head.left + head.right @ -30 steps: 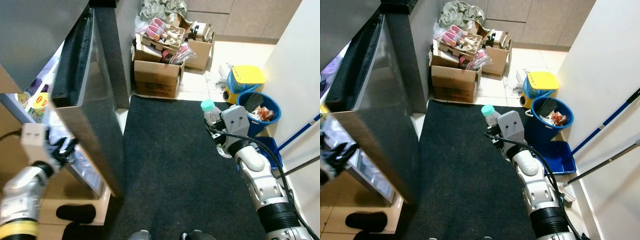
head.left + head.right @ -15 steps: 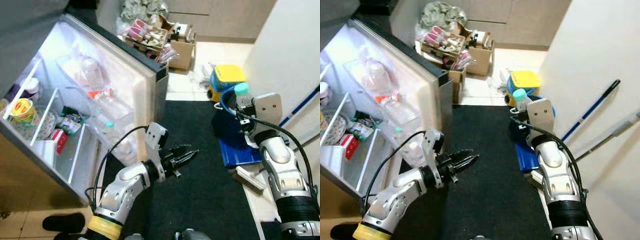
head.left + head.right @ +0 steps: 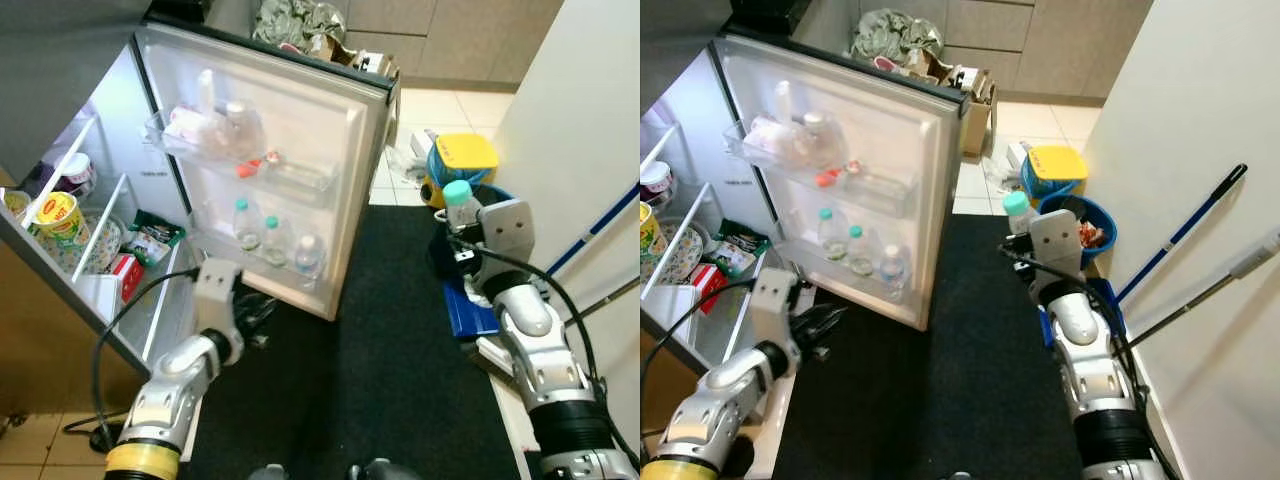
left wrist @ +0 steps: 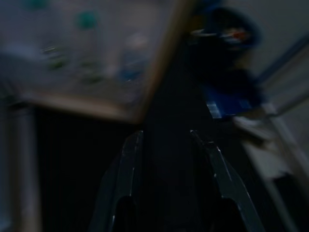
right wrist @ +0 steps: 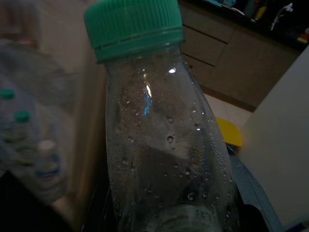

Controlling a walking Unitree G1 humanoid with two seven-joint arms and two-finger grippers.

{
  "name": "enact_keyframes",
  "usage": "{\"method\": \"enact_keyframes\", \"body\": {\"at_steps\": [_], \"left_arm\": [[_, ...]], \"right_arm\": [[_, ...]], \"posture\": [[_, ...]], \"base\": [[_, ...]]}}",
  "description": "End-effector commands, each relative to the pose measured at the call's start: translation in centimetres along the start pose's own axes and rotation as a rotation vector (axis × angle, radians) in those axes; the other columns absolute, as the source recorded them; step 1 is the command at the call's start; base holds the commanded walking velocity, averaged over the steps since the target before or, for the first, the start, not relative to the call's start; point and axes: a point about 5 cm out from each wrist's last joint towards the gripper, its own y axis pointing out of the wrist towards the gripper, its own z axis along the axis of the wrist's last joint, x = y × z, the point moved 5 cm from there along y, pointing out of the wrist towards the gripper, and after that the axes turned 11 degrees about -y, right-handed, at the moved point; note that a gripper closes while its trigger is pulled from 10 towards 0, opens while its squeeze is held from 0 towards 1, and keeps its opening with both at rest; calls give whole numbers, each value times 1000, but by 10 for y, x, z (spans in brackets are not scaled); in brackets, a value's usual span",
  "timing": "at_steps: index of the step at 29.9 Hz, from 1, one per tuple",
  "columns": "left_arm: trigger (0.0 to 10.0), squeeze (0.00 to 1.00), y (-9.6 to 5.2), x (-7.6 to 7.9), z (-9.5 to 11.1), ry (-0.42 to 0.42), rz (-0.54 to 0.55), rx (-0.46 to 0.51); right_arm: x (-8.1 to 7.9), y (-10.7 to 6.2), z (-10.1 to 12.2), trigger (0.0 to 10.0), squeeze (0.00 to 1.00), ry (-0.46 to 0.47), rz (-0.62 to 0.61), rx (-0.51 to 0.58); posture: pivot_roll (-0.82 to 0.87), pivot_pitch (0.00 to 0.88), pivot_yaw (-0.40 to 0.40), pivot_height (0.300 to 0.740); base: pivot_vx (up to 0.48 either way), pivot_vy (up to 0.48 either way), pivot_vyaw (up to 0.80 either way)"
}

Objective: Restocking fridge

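The fridge door (image 3: 340, 130) stands wide open. Its lower rack holds three small water bottles (image 3: 272, 238), and its upper rack (image 3: 215, 125) holds clear containers. My left gripper (image 3: 256, 311) is open and empty, low over the black mat just below the door's bottom edge; the left wrist view shows its two fingers (image 4: 126, 179) apart. My right gripper (image 3: 462, 238) is shut on a clear water bottle (image 5: 164, 145) with a green cap (image 3: 457, 192), held upright to the right of the door, above the mat's right edge.
Fridge shelves on the left hold a noodle cup (image 3: 60, 215) and packets (image 3: 150, 232). Right of the mat (image 3: 400, 380) are a yellow-lidded tub (image 3: 462, 155), a blue bin (image 3: 1090, 222), a blue tray (image 3: 466, 310) and mop handles (image 3: 1185, 235) leaning on the wall. Cardboard boxes (image 3: 975, 95) stand behind the door.
The fridge door has swung from nearly shut to wide open. My left gripper has come off the door and dropped back low beside its base. The right gripper still holds the bottle; the camera has shifted.
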Motion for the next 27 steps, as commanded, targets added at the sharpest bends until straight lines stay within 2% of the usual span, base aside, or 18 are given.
{"method": "enact_keyframes", "body": {"at_steps": [1, 3, 5, 6, 9, 11, 12, 18, 20, 22, 24, 27], "left_arm": [[10000, 0, -8, -13, -18, 69, 66, -52], [10000, 0, -12, -15, -25, 85, 81, -69], [10000, 0, -17, -15, -35, 89, 94, -89], [10000, 0, -17, -15, -35, 89, 94, -89], [10000, 0, -17, -13, -44, 38, 135, -78], [10000, 0, -17, -13, -44, 38, 135, -78], [10000, 0, -16, -13, -46, 25, 146, -71], [10000, 0, -11, 0, -49, 12, 142, -44], [10000, 0, -8, 8, -52, 63, 137, -36], [10000, 0, -7, 12, -53, 71, 133, -36], [10000, 0, -4, 24, -56, 90, 99, -28], [10000, 0, -1, 33, -55, 87, 76, -21]], "right_arm": [[0, -1, 11, 10000, 0, 35, 5, 48], [-2, -1, 16, 10000, 0, 64, 17, 71], [-7, -3, 23, 10000, 0, 143, 33, 101], [-7, -3, 23, 10000, 0, 143, 33, 101], [-17, -7, 21, 10000, 0, 299, 47, 100], [-17, -7, 21, 10000, 0, 299, 47, 100], [-19, -8, 20, 10000, 0, 330, 48, 98], [-30, -14, 19, 10000, 0, 353, 53, 113], [-35, -17, 18, 10000, 0, 357, 44, 119], [-37, -19, 17, 10000, 0, 352, 40, 117], [-43, -22, 12, 10000, 0, 343, 40, 105], [-46, -24, 10, 10000, 0, 341, 40, 101]], "posture": [[-7, 90, -106, 740], [-7, 90, -106, 740], [-10, 91, -108, 740], [-10, 91, -108, 740], [-15, 76, -117, 740], [-15, 76, -117, 740], [-16, 75, -116, 740], [-18, 71, -116, 740], [-20, 69, -114, 740], [-21, 68, -114, 740], [-20, 67, -114, 740], [-22, 64, -111, 740]], "base": [[0, 0, 0], [0, 0, 0], [0, 0, 0], [0, 0, 0], [0, 0, 0], [0, 0, 0], [0, 0, 0], [0, 0, 0], [0, 0, 0], [0, 0, 0], [0, 0, 0], [0, 0, 0]]}}
